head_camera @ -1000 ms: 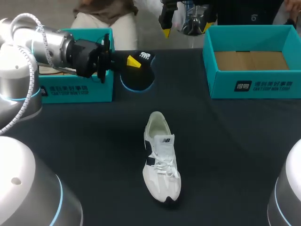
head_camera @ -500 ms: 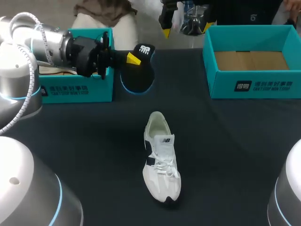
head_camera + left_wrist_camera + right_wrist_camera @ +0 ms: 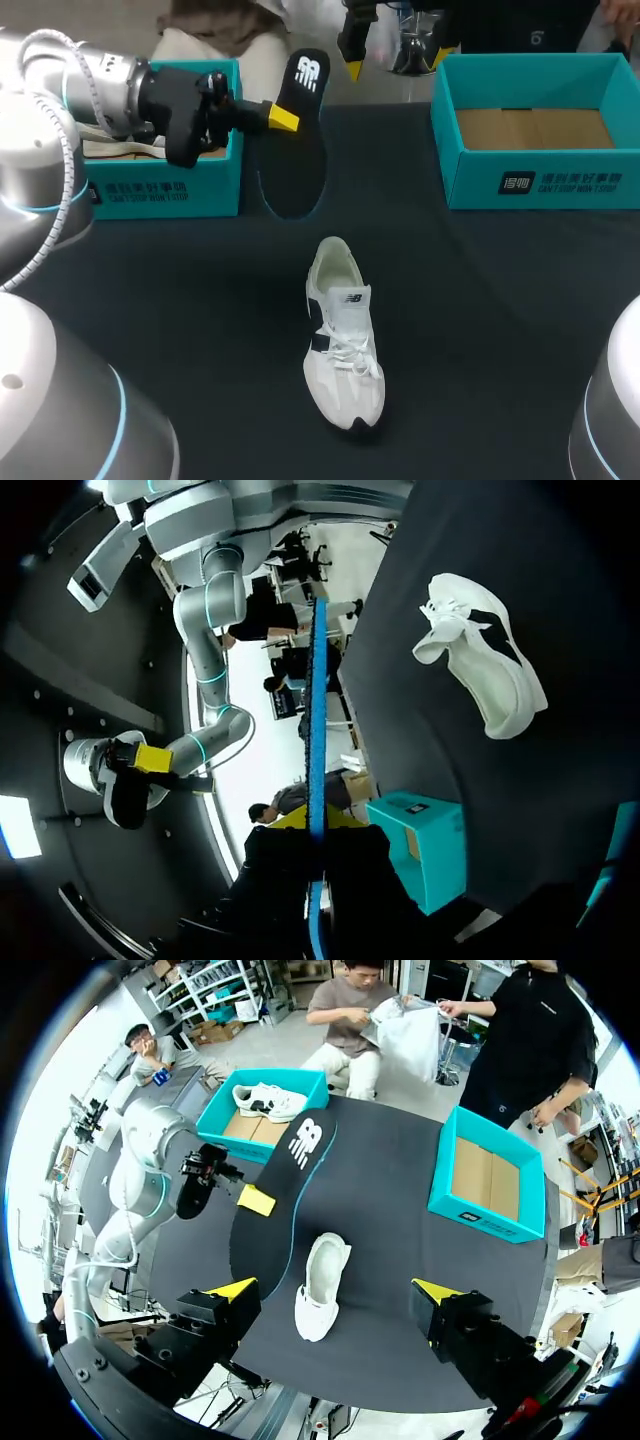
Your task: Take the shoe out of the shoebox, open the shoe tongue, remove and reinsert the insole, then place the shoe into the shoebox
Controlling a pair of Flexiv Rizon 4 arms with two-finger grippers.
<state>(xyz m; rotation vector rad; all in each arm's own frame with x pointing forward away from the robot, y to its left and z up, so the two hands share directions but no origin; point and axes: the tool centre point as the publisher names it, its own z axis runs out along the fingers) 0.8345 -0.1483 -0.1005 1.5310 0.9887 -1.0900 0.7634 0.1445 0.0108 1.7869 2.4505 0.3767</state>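
Note:
A white shoe [image 3: 343, 335] lies on its sole in the middle of the black table, toe toward the near edge; it also shows as the shoe [image 3: 322, 1285] and the shoe [image 3: 480, 660]. My left gripper [image 3: 283, 118] is shut on a black insole [image 3: 295, 140] with a blue rim, held above the table beside the left box, heel end up. In the left wrist view the insole [image 3: 317, 700] stands edge-on between the gripper [image 3: 312, 820] fingers. My right gripper [image 3: 335, 1290] hangs high over the table's far edge, open and empty.
A teal shoebox [image 3: 540, 180] stands empty at the back right. Another teal box [image 3: 160, 190] at the back left holds a second white shoe [image 3: 265, 1100]. Bare black tabletop [image 3: 500, 300] lies around the shoe.
My left gripper has risen slightly and turned the insole, so its heel end now points up and its full length shows. The shoe and the right arm have not moved.

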